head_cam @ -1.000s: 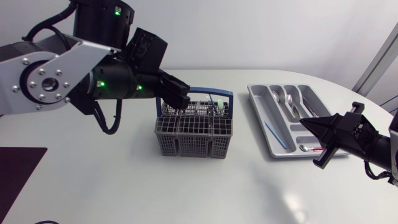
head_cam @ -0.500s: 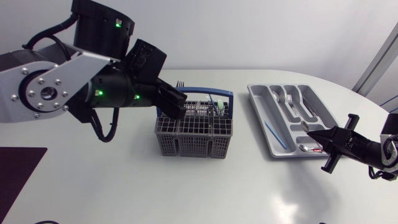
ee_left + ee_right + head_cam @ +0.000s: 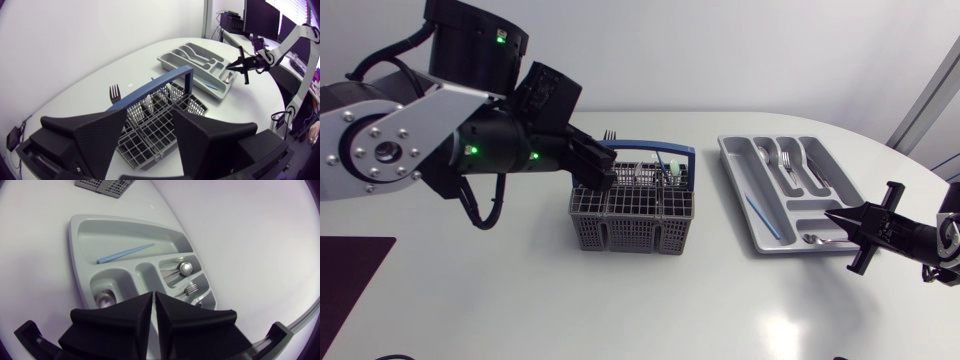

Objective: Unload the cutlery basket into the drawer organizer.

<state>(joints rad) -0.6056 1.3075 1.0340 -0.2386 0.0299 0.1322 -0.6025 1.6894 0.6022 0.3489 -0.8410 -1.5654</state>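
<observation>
**Left arm** [image 3: 410, 130]: enters at the left side. The left fingers [image 3: 602, 162] [image 3: 95, 135] are spread wide and hold nothing. They sit above the rear left part of the basket [image 3: 632, 215] [image 3: 150, 135].

**Basket:** grey mesh with a blue handle [image 3: 655, 148], standing on the bench [image 3: 520, 300] near its centre. A fork [image 3: 610, 133] [image 3: 115, 93] stands tines-up beside the handle's left end.

**Organizer** [image 3: 728, 165] [image 3: 73, 250]: grey, on the bench right of the basket, apart from it. A blue stick [image 3: 760, 214] [image 3: 125, 253] lies in the long compartment and a spoon [image 3: 807, 238] [image 3: 106, 299] in a small corner compartment. More cutlery [image 3: 785, 160] lies in the remaining compartments.

**Right fingers** [image 3: 850, 218] [image 3: 130, 315]: pressed together, holding nothing. The tips are over the organizer's right part, near the spoon.
</observation>
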